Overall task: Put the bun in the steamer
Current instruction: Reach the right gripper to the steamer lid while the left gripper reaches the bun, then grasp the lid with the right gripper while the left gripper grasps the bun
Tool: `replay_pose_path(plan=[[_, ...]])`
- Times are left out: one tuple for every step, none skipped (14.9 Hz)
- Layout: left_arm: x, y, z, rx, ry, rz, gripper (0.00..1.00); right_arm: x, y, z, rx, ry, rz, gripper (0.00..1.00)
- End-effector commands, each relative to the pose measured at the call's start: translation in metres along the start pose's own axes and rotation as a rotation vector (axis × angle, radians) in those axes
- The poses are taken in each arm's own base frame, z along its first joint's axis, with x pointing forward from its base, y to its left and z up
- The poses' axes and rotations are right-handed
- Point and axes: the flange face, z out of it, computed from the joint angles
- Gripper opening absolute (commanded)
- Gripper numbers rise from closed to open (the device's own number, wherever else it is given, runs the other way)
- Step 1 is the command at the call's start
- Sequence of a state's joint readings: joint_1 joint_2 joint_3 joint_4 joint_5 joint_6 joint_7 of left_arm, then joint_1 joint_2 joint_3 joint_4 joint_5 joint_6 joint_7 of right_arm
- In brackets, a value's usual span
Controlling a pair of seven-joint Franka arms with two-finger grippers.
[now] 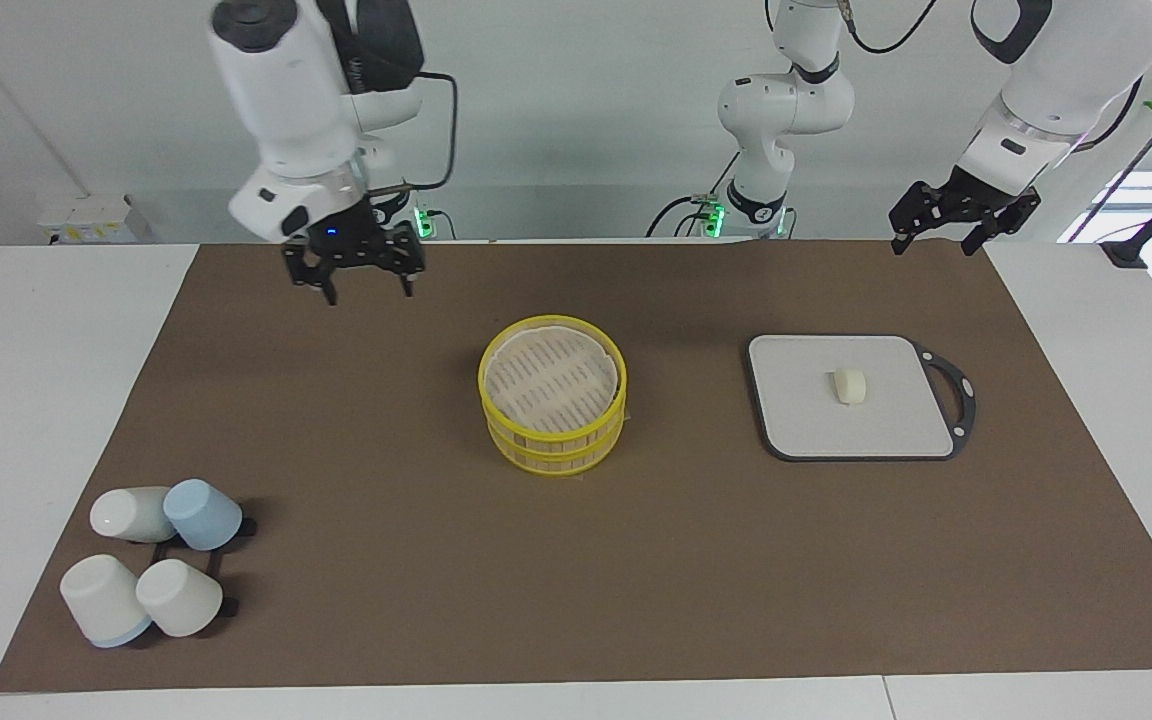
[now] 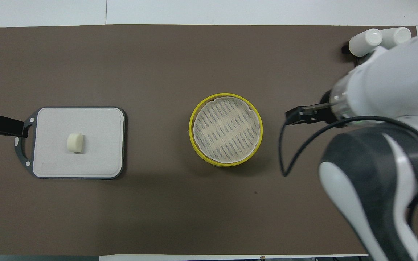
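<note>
The bun (image 1: 849,386) lies on a grey board (image 1: 796,425) toward the left arm's end of the table; it also shows in the overhead view (image 2: 75,143). The steamer (image 1: 553,395), yellow-rimmed with its lid off, stands mid-table and shows in the overhead view (image 2: 226,129). My right gripper (image 1: 369,294) is open and empty, up in the air over the brown mat beside the steamer, toward the right arm's end. My left gripper (image 1: 932,247) is open and empty, over the mat's edge by the board's handle.
Several white and blue cups (image 1: 151,560) lie on a black rack at the right arm's end, farther from the robots; the right arm partly hides them in the overhead view (image 2: 376,38). A brown mat (image 1: 386,560) covers the table.
</note>
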State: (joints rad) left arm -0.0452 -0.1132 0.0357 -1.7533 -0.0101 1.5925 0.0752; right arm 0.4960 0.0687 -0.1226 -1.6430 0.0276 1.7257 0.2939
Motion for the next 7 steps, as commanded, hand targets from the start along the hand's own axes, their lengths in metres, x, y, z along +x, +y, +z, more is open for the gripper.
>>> replay_pose_path(plan=[[-0.027, -0.004, 0.075, 0.016, 0.02, 0.018, 1.0, 0.042, -0.105, 0.053, 0.022, 0.011, 0.087, 1.0], [-0.029, -0.008, 0.103, 0.015, 0.023, 0.037, 1.0, 0.04, -0.136, 0.06, 0.066, 0.055, 0.112, 1.0], [-0.027, -0.017, 0.127, 0.016, 0.034, 0.061, 1.0, 0.039, -0.151, 0.066, 0.074, 0.077, 0.095, 1.0], [-0.024, -0.017, 0.154, 0.018, 0.033, 0.093, 1.0, 0.033, -0.172, 0.087, 0.057, 0.057, 0.07, 1.0], [-0.019, -0.016, 0.183, 0.018, 0.024, 0.103, 1.0, 0.024, -0.198, 0.109, 0.041, 0.041, 0.041, 1.0], [-0.016, -0.018, 0.203, 0.02, 0.033, 0.102, 1.0, 0.022, -0.211, 0.12, 0.041, 0.065, 0.036, 1.0], [-0.013, -0.017, 0.221, 0.022, 0.034, 0.103, 1.0, 0.024, -0.21, 0.136, 0.043, 0.079, 0.057, 1.0]])
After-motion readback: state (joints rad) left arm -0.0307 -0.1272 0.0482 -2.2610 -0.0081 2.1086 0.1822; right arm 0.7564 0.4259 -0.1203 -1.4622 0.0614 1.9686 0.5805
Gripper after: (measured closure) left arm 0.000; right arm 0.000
